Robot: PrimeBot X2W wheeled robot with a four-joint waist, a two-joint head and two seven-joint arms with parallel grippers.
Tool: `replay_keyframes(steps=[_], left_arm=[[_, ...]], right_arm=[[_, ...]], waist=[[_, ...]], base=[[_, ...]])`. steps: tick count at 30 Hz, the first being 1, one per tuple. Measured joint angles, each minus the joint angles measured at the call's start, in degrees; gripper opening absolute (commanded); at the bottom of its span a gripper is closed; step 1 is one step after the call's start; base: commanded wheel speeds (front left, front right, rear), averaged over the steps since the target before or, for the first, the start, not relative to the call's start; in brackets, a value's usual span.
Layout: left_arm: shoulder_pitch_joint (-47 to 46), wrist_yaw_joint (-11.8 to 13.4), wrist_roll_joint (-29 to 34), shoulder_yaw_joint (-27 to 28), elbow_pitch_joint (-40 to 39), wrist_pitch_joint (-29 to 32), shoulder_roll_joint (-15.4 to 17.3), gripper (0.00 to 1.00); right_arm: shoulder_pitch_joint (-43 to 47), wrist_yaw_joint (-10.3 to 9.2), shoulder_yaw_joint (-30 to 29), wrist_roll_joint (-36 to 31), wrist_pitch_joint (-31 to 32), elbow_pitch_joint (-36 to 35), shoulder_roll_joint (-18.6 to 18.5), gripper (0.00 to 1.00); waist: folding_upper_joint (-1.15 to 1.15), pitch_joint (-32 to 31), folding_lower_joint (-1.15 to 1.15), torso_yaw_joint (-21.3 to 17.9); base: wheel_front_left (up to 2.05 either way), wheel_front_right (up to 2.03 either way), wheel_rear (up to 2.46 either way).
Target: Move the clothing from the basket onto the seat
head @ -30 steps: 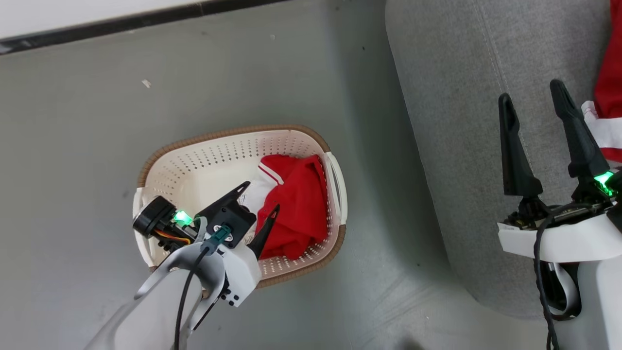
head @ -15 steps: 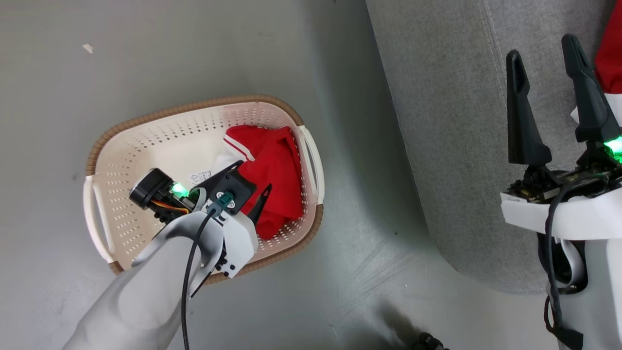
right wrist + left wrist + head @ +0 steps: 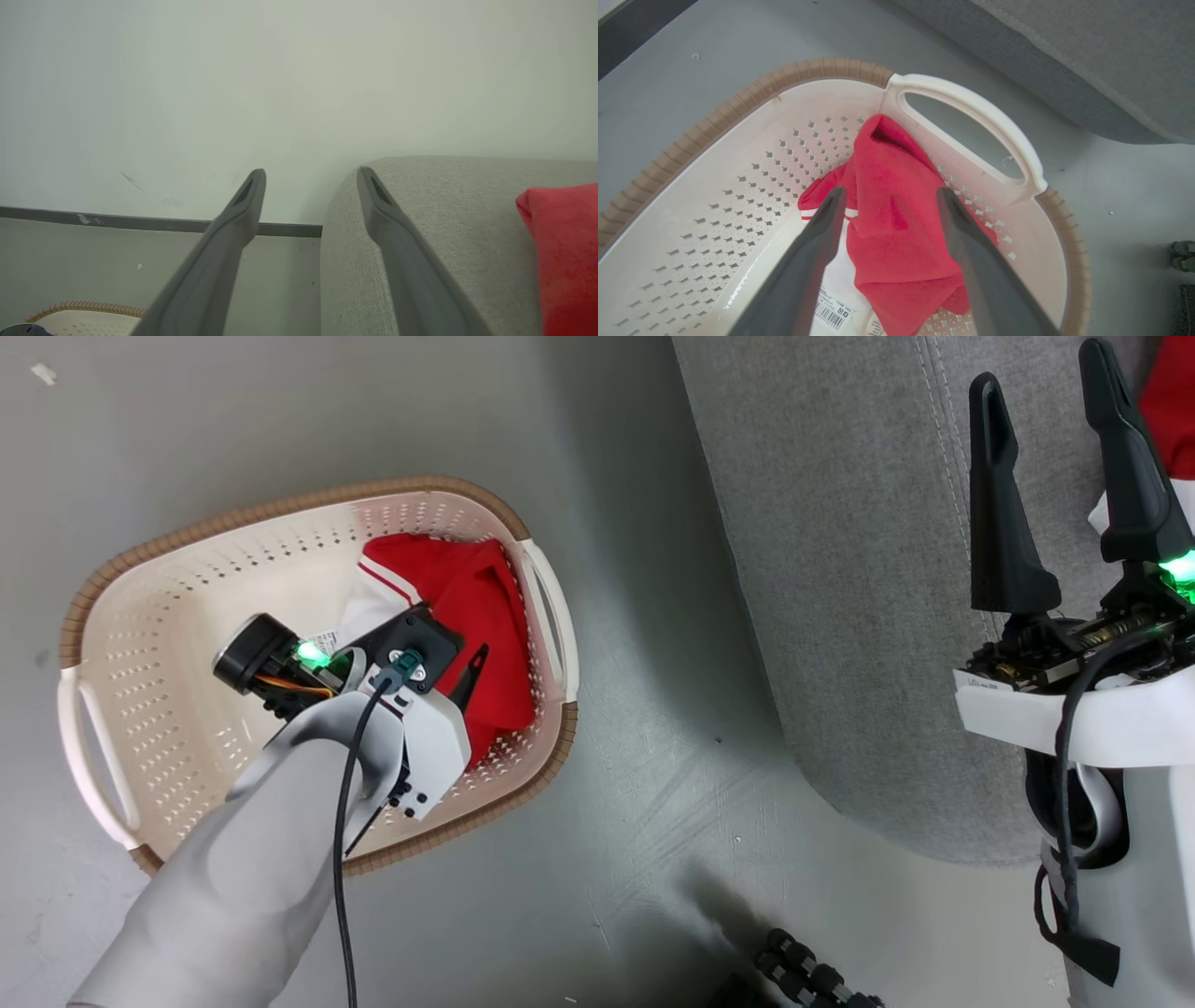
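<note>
The cream basket (image 3: 233, 513) with a brown rim stands on the floor. One red garment of the clothing (image 3: 485, 607) with white bands lies bunched against its right wall. My left gripper (image 3: 455, 628) reaches down into the basket, open. In the left wrist view its fingers straddle the red garment (image 3: 896, 233) from just above, and I cannot tell whether they touch it. My right gripper (image 3: 1039, 364) stands open over the grey seat (image 3: 840, 569), holding nothing. A second red garment (image 3: 1172, 411) lies on the seat at the far right, also seen as red cloth (image 3: 565, 252) in the right wrist view.
A barcode label (image 3: 833, 312) sits on the basket's bottom beside the garment. Grey floor separates the basket's white handle (image 3: 971, 112) from the seat's rounded edge (image 3: 1064, 56). A pale wall with a dark baseboard (image 3: 117, 221) stands behind. A black ribbed object (image 3: 812, 975) lies at the bottom edge.
The whole head picture has shifted, so the camera has moved. My left gripper has stayed open over the basket and come a little closer to the red garment. My right gripper stays open.
</note>
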Motion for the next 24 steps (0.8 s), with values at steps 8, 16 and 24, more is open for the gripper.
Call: replay_keyframes(steps=[8,16,24], left_arm=[[-2.6,0.0,0.1,1.0,2.8,0.0,0.3,1.0],[-5.1,0.1,-0.2,2.6,5.2,0.0,0.1,1.0],[-6.1,0.6,-0.2,3.2,8.6,1.4,0.7,1.0]], right_arm=[[-2.2,0.0,0.3,1.2,0.0,0.3,0.0,1.0],[-3.8,0.0,1.6,2.5,0.0,1.4,0.0,1.0],[-4.5,0.0,1.8,3.2,0.0,1.5,0.0,1.0]], waist=[[0.0,2.6,0.0,-2.0],[0.0,4.7,0.0,-3.8],[0.0,6.1,0.0,-5.0]], base=[[0.0,0.0,0.0],[0.0,0.0,0.0],[0.0,0.0,0.0]])
